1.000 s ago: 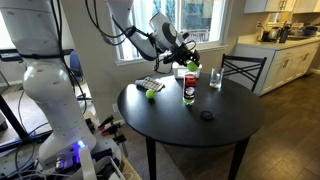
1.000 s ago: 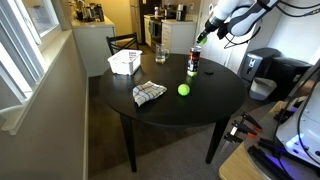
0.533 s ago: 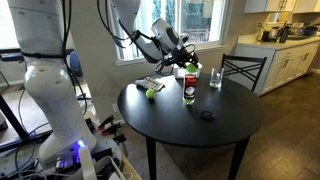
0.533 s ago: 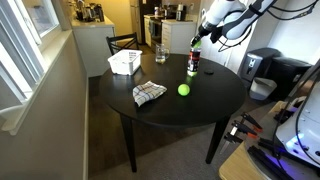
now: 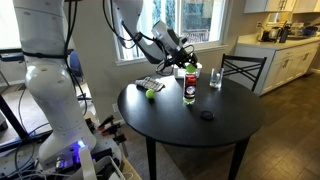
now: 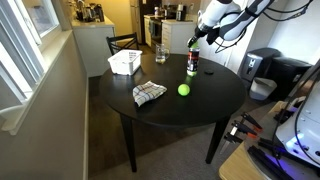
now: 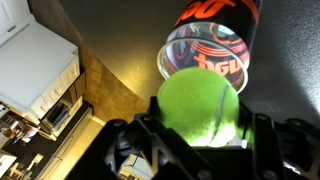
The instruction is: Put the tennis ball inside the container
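My gripper (image 7: pixel 200 120) is shut on a yellow-green tennis ball (image 7: pixel 200 105). In both exterior views it hangs just above the tall dark can with the red label (image 5: pixel 189 88) (image 6: pixel 192 63), with the gripper (image 5: pixel 189 61) (image 6: pixel 197 42) over the can's top. The wrist view looks down into the can's open top (image 7: pixel 205 50). A second look-alike ball (image 5: pixel 151 95) (image 6: pixel 183 89) lies on the round black table (image 6: pixel 190 110). The white container (image 6: pixel 124 63) stands at the table's far edge, apart from the gripper.
A checked cloth (image 6: pixel 148 93) lies beside the loose ball. A clear drinking glass (image 5: pixel 215 78) (image 6: pixel 160 53) stands near the can. A small dark object (image 5: pixel 206 115) lies on the table. A chair (image 5: pixel 243 70) stands beyond the table.
My gripper has moved with the ball sideways and slightly down, just above the can's top. Nothing on the table moved.
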`<state>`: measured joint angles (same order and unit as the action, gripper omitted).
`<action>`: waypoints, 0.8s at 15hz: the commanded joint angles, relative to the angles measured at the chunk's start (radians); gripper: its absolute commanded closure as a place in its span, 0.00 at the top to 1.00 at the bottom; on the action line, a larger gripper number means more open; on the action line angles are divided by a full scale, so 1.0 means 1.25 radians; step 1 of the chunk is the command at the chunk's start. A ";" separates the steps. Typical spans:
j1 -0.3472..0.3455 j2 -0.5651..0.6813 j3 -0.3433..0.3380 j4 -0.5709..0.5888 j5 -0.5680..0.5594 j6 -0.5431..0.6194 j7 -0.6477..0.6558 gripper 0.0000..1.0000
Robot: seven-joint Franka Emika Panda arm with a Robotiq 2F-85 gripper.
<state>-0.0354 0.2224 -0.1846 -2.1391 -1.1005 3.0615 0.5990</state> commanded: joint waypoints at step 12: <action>0.015 -0.064 -0.043 -0.058 -0.185 0.024 0.151 0.43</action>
<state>-0.0218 0.1908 -0.2185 -2.1649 -1.2703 3.0720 0.7257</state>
